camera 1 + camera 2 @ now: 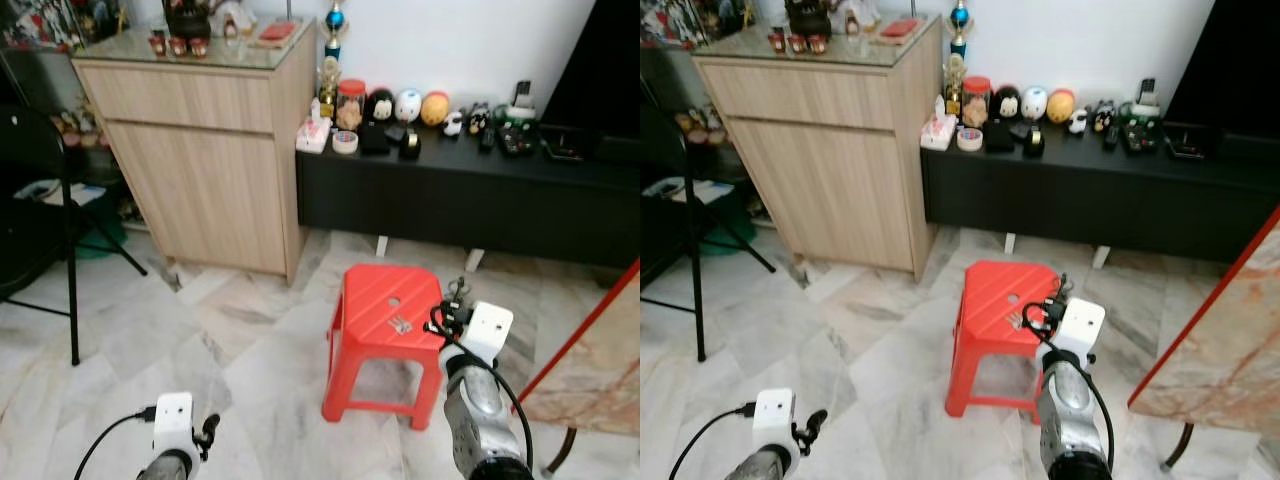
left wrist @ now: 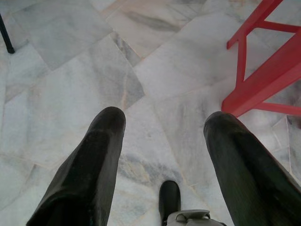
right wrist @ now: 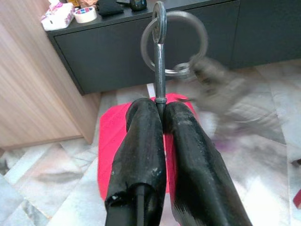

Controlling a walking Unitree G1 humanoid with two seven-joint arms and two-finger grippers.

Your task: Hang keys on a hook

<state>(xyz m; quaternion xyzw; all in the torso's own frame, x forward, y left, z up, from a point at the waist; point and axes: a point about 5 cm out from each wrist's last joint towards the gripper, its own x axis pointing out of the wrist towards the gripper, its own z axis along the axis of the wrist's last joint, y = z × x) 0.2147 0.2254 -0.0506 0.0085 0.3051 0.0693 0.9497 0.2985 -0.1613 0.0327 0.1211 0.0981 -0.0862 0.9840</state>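
the right tool [image 3: 162,110], in the lower right of the head view beside a red plastic stool [image 1: 385,310], has its two black fingers [image 3: 141,141] pressed tight together on the slim metal shaft of the keys [image 3: 160,61]. in the right wrist view the shaft stands straight up out of the fingertips at frame centre, its eye threaded through a large steel ring [image 3: 175,43] in the upper middle, with a smaller ring and a blurred bunch hanging off toward the right of the frame. the stool stands on the pale marble floor [image 1: 230,340] in the lower centre of the head view. the left tool [image 2: 164,125] sits low at the bottom left of the head view; in its wrist view the two fingers [image 2: 96,160] are spread wide apart with nothing between them, over the floor, the stool's legs showing at the upper right. behind the stool a long black surface [image 1: 450,190] runs across the upper right of the head view, carrying a row of small figurines, a jar, a roll of tape and remotes. a light wooden cabinet [image 1: 200,150] fills the upper left, and a black folding chair stands at the left edge. a red-edged marbled panel [image 1: 590,360] leans in at the right edge.
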